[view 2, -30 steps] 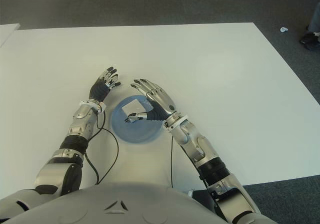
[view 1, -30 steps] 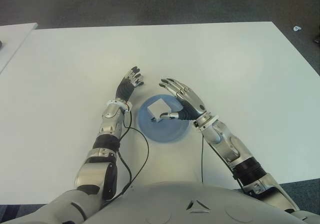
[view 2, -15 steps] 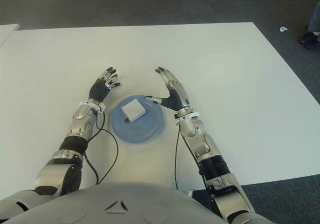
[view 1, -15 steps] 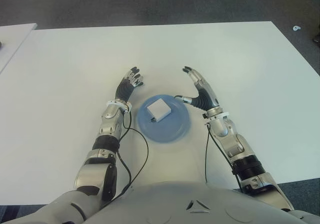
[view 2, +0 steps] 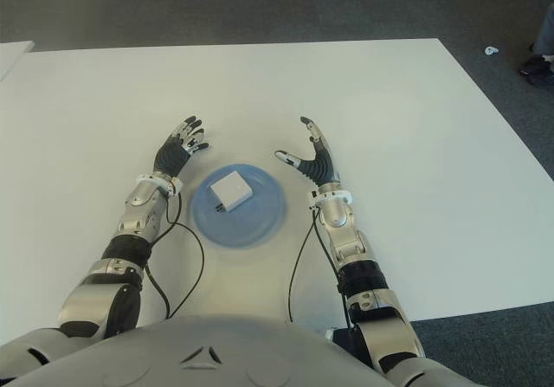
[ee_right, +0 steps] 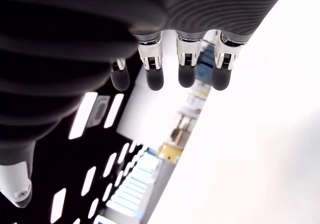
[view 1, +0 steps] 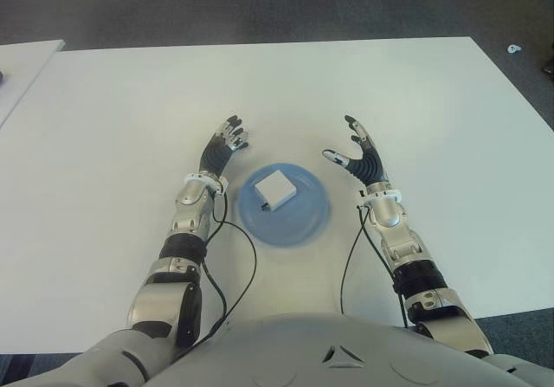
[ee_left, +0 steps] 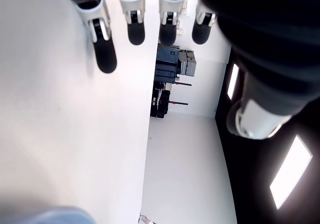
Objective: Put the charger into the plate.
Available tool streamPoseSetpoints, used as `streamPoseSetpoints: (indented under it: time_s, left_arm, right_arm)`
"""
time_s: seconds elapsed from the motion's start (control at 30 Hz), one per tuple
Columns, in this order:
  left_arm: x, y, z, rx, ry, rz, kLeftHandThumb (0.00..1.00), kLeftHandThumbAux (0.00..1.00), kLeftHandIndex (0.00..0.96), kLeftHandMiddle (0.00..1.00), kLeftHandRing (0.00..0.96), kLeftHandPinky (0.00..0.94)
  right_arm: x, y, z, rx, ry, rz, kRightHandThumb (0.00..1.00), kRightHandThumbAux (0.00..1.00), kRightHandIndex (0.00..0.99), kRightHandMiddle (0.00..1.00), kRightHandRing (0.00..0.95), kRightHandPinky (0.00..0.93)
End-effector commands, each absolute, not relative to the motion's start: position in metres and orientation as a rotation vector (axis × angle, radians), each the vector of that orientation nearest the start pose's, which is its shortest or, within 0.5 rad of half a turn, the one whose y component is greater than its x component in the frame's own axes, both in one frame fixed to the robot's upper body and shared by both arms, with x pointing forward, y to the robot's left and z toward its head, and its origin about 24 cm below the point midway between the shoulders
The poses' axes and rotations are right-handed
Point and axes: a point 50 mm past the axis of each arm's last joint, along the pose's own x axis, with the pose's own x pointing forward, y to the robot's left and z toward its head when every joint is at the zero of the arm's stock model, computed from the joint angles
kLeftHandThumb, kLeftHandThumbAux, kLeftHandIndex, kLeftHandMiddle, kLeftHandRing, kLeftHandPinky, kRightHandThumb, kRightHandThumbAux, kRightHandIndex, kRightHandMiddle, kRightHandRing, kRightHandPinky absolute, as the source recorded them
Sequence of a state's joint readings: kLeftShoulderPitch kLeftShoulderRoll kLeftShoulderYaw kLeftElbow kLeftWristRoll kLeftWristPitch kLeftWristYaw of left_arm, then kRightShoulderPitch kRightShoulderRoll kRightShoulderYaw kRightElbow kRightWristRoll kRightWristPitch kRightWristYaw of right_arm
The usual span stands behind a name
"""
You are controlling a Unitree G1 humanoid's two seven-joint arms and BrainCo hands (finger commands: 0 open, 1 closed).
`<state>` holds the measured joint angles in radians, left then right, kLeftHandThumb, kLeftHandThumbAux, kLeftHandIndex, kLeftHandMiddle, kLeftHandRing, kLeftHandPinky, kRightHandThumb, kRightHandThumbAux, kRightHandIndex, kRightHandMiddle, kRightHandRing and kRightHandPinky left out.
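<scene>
A white table fills most of the view from the robot's head, with dark grey floor beyond its far edge. Near the robot's body, in the middle of the table, sits a round blue plate. A small white square charger lies inside the plate, on its far left part, with one short dark mark at the edge nearest the robot.

The left hand shows just to the left of the plate, slightly beyond its far rim. Its fingers are spread and extended, pointing away from the robot, and they hold nothing. In the left wrist view the fingertips stand apart from one another over the bare white surface, with the thumb out to one side.

The right hand shows to the right of the plate, apart from its rim. The palm faces inward toward the plate, the fingers reach up and away, and the thumb sticks out toward the plate. This hand is also spread and empty. In the right wrist view the four fingertips hang in a loose row with gaps between them.

Thin black cables trail from both forearms back toward the robot's grey torso at the near edge.
</scene>
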<state>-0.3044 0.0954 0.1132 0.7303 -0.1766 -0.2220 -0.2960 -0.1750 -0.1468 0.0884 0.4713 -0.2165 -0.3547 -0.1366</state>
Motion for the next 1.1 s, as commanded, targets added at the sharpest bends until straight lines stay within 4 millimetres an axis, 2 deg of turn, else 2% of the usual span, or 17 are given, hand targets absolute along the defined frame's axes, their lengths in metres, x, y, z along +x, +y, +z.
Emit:
streamPoseSetpoints:
  time_s: [0.03,0.23,0.47,1.1]
  left_arm:
    - [0.276,0.174,-0.039,-0.125,0.290,-0.184,0.114,0.646,0.048,0.043,0.044,0.094]
    - [0.276,0.175,-0.038,-0.109,0.283,-0.182,0.115,0.673,0.045,0.043,0.046,0.098]
    - [0.274,0.175,-0.038,-0.106,0.278,-0.181,0.118,0.680,0.043,0.046,0.050,0.102]
    - [0.269,0.176,-0.038,-0.085,0.270,-0.189,0.115,0.669,0.041,0.052,0.058,0.109]
  right_arm:
    - [0.274,-0.156,-0.015,-0.188,0.057,0.053,0.077,0.637,0.000,0.000,0.000,0.000]
    - [0.271,-0.155,-0.032,-0.082,0.142,0.081,0.063,0.755,0.000,0.000,0.000,0.000]
    - [0.266,-0.151,-0.044,-0.001,0.193,0.095,0.039,0.818,0.000,0.002,0.000,0.012]
    - [0.258,-0.150,-0.058,0.044,0.248,0.112,0.003,0.832,0.021,0.044,0.015,0.032]
